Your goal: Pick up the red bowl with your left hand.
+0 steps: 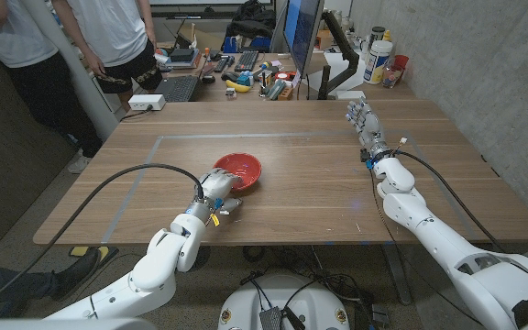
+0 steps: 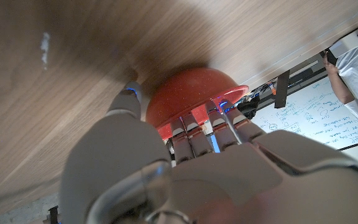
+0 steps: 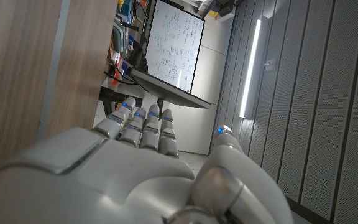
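At the red bowl [image 1: 237,170] rim, the left hand [image 1: 218,194] fingers [image 2: 194,134] are still part open; right hand [image 1: 363,122] released.

Glossy speckled red bowl [image 1: 239,170], matt wood-grain table [image 1: 310,183], smooth white plastic-looking left hand [image 2: 185,168]

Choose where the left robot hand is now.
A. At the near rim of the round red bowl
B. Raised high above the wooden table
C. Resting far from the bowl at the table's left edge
A: the left robot hand reaches the near rim of the round red bowl, its fingers against the bowl's side.
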`<state>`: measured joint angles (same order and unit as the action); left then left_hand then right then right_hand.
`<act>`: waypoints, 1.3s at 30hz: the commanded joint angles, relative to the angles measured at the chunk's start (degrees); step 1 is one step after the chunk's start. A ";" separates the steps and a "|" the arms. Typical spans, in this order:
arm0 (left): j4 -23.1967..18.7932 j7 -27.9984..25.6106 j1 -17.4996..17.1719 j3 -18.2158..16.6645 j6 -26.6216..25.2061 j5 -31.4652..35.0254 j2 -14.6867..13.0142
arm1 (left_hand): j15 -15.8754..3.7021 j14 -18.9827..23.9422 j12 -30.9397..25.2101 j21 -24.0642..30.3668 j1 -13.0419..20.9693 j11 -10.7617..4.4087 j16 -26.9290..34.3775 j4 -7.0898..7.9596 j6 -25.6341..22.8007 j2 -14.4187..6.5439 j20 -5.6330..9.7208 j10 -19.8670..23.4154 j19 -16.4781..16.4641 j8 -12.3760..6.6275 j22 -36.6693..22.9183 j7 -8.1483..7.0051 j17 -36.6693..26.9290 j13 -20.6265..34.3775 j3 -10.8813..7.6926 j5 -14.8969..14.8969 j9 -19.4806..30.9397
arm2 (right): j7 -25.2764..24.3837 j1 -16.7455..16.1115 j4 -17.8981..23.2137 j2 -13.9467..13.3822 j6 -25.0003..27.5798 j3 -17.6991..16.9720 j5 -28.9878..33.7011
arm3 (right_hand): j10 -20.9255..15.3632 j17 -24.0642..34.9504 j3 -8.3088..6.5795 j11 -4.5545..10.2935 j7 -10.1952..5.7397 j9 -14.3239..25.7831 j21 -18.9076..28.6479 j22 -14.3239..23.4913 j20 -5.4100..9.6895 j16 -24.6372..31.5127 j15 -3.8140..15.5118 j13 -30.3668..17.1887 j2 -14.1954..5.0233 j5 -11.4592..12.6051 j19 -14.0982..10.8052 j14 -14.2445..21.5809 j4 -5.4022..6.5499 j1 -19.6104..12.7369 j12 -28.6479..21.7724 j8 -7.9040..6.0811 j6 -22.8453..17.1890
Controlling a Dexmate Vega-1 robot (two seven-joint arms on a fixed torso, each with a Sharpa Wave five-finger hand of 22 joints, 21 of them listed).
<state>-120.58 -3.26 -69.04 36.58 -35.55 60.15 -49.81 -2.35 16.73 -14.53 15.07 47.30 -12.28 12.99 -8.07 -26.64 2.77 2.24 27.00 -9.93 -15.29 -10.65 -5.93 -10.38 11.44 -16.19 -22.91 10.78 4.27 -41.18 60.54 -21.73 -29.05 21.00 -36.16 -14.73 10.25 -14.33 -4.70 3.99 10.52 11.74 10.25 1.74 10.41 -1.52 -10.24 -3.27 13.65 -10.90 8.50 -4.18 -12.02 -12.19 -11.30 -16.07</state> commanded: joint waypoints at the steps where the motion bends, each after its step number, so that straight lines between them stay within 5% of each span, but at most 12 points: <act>1: 0.91 -1.65 0.73 0.71 -0.32 -0.70 0.09 | -6.65 1.50 -0.24 0.44 1.05 0.03 0.69 -0.38 -1.22 -0.04 4.08 1.29 -1.37 -0.54 -0.18 -0.21 -0.15 0.07 -0.32 0.08 0.23 | 0.40 0.52 -1.32 0.64 -0.53 0.09 -0.18 | -0.52 0.16 0.30 0.18 0.02 0.26 -0.21 0.27 -0.12 0.19 0.23 -0.29 -0.15 0.42 -0.67 0.30 -0.10 0.23 0.17 0.13 -0.62; 15: 2.59 -4.68 1.56 1.81 -0.05 -1.21 1.07 | -8.21 7.28 -0.22 1.93 4.06 -0.15 1.08 -0.38 -6.81 -0.80 5.47 6.91 -6.72 -1.78 -0.17 -1.27 -0.17 0.04 -1.32 1.25 0.13 | 1.18 1.07 -3.00 1.19 -1.04 0.20 -0.38 | -0.58 0.17 0.37 0.25 0.01 0.26 -0.20 0.27 -0.15 0.22 0.13 -0.29 -0.12 0.43 -0.72 0.38 -0.11 0.29 0.16 0.11 -0.69; 27: 3.22 -7.26 2.02 2.27 0.38 -1.81 1.71 | -10.10 23.95 0.24 4.76 10.80 0.66 0.35 -0.06 -22.67 -2.78 7.73 22.21 -19.65 -4.32 0.17 -1.11 0.07 -0.11 -4.63 8.40 -0.26 | 1.52 1.04 -2.99 0.73 -0.95 -0.10 -0.65 | -0.60 0.17 0.44 0.19 0.05 0.26 -0.21 0.27 -0.21 0.24 0.19 -0.29 -0.10 0.45 -0.72 0.45 -0.12 0.34 0.16 0.12 -0.67; 39: 3.44 -7.77 2.85 2.69 0.83 -2.51 2.03 | -10.32 32.04 1.18 6.43 13.10 0.56 -0.74 0.18 -30.38 -3.31 7.77 29.14 -26.89 -4.86 0.20 -0.80 0.02 -0.10 -6.69 11.98 -0.17 | 1.53 0.64 -2.70 0.29 -0.94 -0.47 -0.92 | -0.65 0.17 0.48 0.18 -0.01 0.26 -0.22 0.27 -0.21 0.23 0.14 -0.30 -0.13 0.47 -0.71 0.46 -0.12 0.37 0.15 0.13 -0.68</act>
<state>-117.36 -10.26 -66.74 38.93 -35.13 58.26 -48.06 -5.73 47.78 -13.64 20.80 59.48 -11.66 12.37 -7.90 -56.03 -0.47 3.36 55.26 -35.84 -19.72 -10.38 -6.86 -10.29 11.18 -22.21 -11.17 10.23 5.63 -40.28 57.72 -21.15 -29.99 20.84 -36.83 -15.04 10.25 -14.08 -4.40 3.99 10.52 11.74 10.25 1.43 10.41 -1.52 -10.24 -3.27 13.65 -11.21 8.50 -4.42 -12.02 -12.19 -11.30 -16.07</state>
